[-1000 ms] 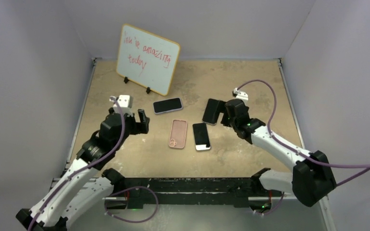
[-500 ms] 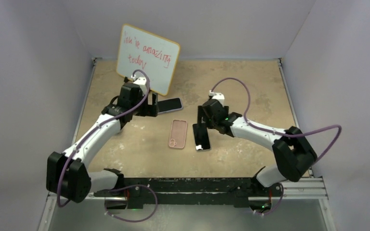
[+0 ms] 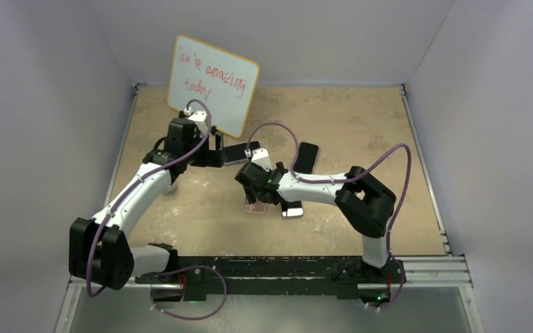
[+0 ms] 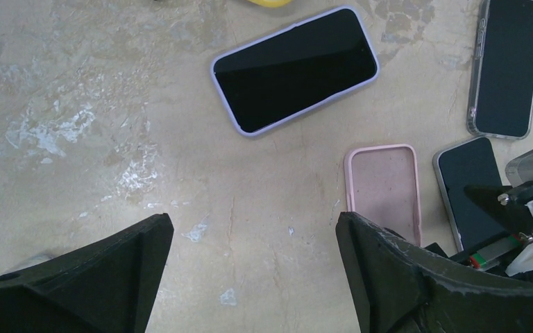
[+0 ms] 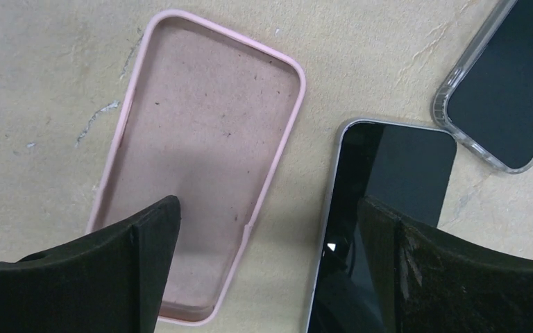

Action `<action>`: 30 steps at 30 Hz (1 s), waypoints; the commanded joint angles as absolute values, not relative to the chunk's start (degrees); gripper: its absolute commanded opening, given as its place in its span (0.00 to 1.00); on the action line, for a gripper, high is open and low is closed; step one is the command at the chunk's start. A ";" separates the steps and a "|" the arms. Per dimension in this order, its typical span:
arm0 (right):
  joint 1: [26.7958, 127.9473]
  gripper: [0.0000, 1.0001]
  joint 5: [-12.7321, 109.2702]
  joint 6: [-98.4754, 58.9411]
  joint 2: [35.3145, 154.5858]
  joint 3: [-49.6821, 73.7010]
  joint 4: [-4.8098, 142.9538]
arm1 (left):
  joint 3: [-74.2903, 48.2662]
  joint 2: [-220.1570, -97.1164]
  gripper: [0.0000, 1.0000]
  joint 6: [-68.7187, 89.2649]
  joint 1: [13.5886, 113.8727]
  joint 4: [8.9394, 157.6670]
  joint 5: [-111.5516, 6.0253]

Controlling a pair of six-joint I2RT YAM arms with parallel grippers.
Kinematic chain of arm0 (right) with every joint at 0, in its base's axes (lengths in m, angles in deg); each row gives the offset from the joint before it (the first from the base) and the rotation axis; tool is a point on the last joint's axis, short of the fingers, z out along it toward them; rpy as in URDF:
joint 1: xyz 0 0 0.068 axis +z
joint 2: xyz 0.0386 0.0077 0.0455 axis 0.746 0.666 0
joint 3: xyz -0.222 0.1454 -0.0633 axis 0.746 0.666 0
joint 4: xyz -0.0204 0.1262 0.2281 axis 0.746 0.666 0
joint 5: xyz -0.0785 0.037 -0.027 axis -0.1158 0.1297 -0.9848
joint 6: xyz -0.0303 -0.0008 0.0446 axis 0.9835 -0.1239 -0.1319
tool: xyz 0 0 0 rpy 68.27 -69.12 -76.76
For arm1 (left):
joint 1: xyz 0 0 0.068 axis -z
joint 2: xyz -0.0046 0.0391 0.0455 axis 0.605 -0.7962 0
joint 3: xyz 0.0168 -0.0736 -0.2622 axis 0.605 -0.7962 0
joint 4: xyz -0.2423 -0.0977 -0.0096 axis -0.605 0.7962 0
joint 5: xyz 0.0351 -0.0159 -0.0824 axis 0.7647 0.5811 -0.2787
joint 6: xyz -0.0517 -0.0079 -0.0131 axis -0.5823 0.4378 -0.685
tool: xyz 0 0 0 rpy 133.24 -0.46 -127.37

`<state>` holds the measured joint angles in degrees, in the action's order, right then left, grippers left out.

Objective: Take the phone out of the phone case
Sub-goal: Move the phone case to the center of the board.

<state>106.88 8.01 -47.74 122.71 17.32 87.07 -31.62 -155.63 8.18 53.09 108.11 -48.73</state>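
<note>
left pincer (image 4: 251,222) and right pincer (image 5: 269,205) both gape, right arm (image 3: 312,186) mostly hiding pink case (image 5: 201,139) overhead.

Mottled beige tabletop (image 4: 76,104), lavender-cased phone (image 4: 295,69), empty pink phone case (image 5: 194,159), bare phone (image 5: 388,180), clear-cased phone (image 4: 506,66), whiteboard (image 3: 212,83) standing at the back.

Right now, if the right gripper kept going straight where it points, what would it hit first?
Probably the empty pink case, near its edge beside the bare phone; the open right gripper hangs over both, depth unclear.
</note>
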 commanded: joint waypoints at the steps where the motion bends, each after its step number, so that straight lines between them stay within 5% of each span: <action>1: 106.83 0.99 4.31 -47.31 123.43 15.71 93.25 | -31.89 -155.11 0.94 9.81 52.79 106.63 -49.19; 17: 95.56 0.99 7.00 -36.59 108.26 34.57 89.25 | -27.54 -164.87 0.96 11.43 53.00 107.02 -54.89; 30: 94.34 0.99 0.81 -34.58 107.39 32.71 93.38 | -16.45 -176.00 0.97 15.17 55.22 110.17 -49.54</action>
<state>94.81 7.11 -35.43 107.71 34.37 86.59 -20.65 -174.63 12.51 54.22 109.99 -52.10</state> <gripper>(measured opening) 0.988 0.967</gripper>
